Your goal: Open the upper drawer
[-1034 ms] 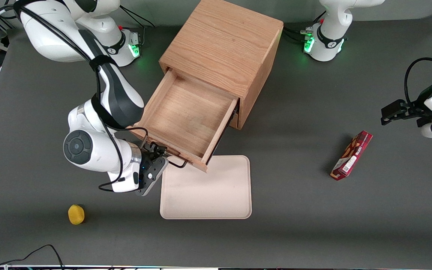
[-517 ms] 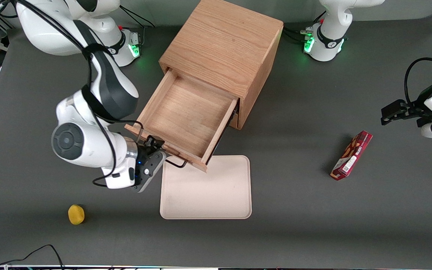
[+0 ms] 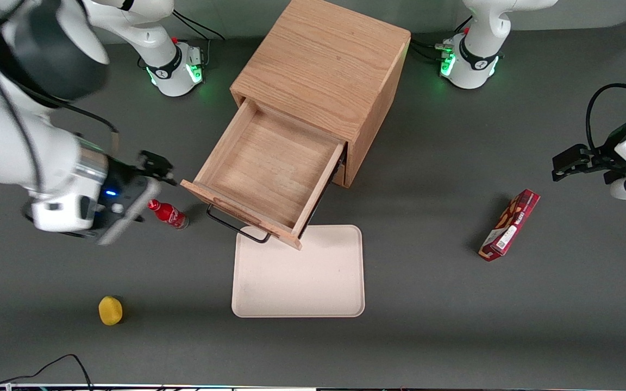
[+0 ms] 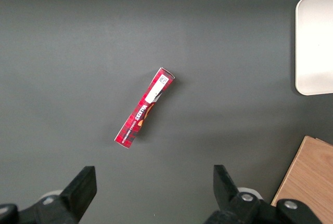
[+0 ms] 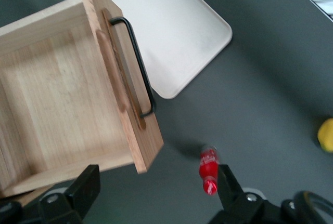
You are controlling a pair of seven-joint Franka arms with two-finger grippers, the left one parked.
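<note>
The upper drawer (image 3: 269, 168) stands pulled far out of the wooden cabinet (image 3: 324, 65), and its tray is empty. Its black bar handle (image 3: 237, 225) is free, on the drawer front nearest the front camera. My right gripper (image 3: 156, 168) is open and empty. It is raised above the table, apart from the drawer and toward the working arm's end. In the right wrist view the drawer (image 5: 57, 99) and its handle (image 5: 138, 65) show clear of my gripper (image 5: 156, 193), with the black fingers (image 5: 86, 187) spread wide.
A small red bottle (image 3: 168, 213) stands on the table beside the drawer front, under my gripper; it also shows in the right wrist view (image 5: 208, 171). A beige tray (image 3: 299, 271) lies in front of the drawer. A yellow fruit (image 3: 110, 310) and a red box (image 3: 510, 224) lie farther off.
My gripper has come off the drawer handle and pulled up and away toward the working arm's end. The red bottle has come into view. The drawer has stayed open.
</note>
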